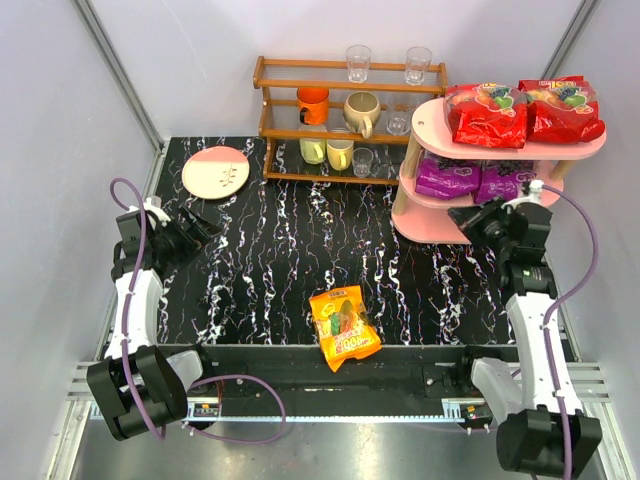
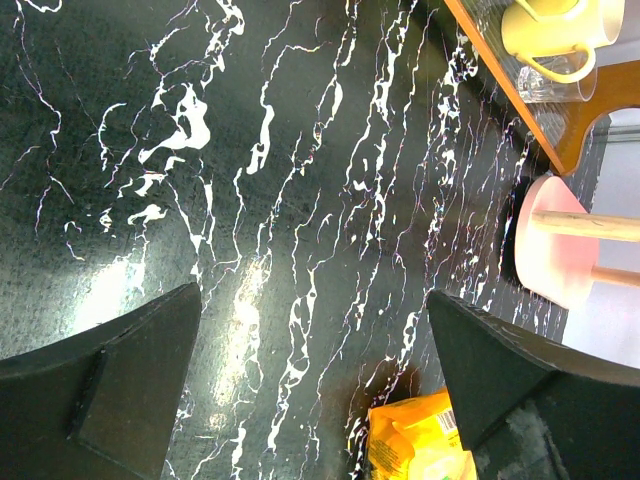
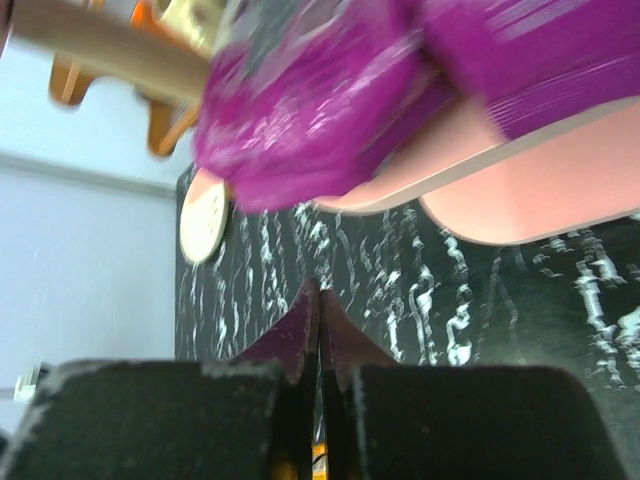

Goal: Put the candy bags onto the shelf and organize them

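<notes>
Right gripper point(image 3: 320, 300), jaws pressed together on nothing, hangs just beside two purple candy bags point(image 1: 450, 178) on the middle board of the pink shelf point(image 1: 428, 118), whose top board carries two red candy bags point(image 1: 487, 113); left gripper point(image 2: 315, 340) hovers with jaws spread wide over the black marbled table point(image 1: 270, 250). The orange candy bag point(image 1: 343, 327) lies flat on the table near its front edge, well apart from both. It looks light, soft and glossy-slippery, so pinching a flat sealed edge seems safer than its puffy middle.
</notes>
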Controlling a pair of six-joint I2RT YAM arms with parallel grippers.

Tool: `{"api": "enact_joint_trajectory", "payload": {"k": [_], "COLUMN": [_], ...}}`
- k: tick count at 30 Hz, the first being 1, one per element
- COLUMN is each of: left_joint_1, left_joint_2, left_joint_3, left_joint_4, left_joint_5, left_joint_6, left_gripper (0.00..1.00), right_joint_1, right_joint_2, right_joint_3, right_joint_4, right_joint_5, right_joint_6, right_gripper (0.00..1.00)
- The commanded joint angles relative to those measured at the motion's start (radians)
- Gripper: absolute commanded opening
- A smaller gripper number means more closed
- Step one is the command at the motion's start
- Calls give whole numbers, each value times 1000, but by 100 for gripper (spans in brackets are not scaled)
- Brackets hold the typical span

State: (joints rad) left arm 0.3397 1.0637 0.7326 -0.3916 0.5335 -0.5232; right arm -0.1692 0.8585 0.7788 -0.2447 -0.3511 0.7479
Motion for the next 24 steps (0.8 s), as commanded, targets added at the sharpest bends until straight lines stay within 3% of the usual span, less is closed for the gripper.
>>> {"api": "enact_joint_trajectory", "payload": {"k": [1,7,14,24], "left_joint_1": [5,7,7,7], "left_joint_2": [-10,-10,-1,9], "left_joint_3": [7,5,7,11], "left_joint_4": [36,34,28,19], "left_joint_5": [-10,-18,-26,-36], "left_joint_6": [8,9,12,17], "left_gripper": [99,99,99,99], "right_joint_1": [138,357,672,675], "right_joint_2": [-67,-62,160,329], "right_joint_3": [-4,28,191,240], "right_joint_4": [108,26,-31,208], "right_joint_5": [9,165,630,791], "right_joint_6": [-82,-244,-415,-599], "right_gripper": [0,0,0,0]}}
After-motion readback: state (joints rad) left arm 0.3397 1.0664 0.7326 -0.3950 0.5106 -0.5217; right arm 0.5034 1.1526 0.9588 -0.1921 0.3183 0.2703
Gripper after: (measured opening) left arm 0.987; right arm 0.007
